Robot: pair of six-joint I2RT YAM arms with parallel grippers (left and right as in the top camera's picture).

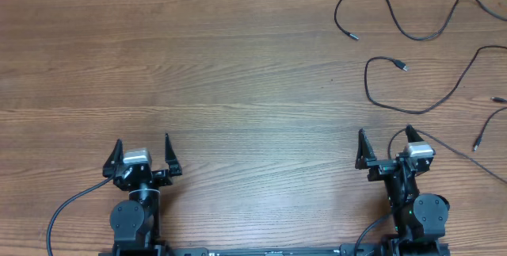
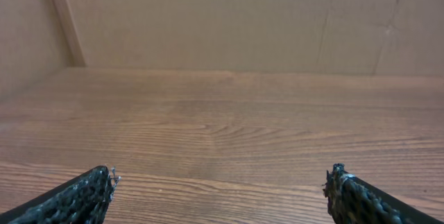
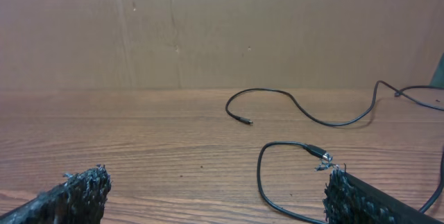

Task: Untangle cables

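Note:
Several thin black cables lie loose on the wooden table at the far right. One cable [image 1: 388, 14] loops along the back edge; its small plug end [image 3: 244, 121] points toward me in the right wrist view. A second cable [image 1: 428, 107] curves nearer, with a silver-tipped plug [image 1: 402, 66] that also shows as a plug [image 3: 320, 156] close to my right fingers. More plug ends [image 1: 478, 143] lie by the right edge. My right gripper [image 1: 384, 143] stands open just short of the second cable's curve, holding nothing. My left gripper [image 1: 142, 151] stands open at the front left, far from the cables.
Bare wooden table [image 1: 198, 66] stretches across the left and middle. A cardboard wall [image 2: 229, 16] rises behind the table's far edge. Thick black wires [image 1: 59, 212] trail from both arm bases at the front edge.

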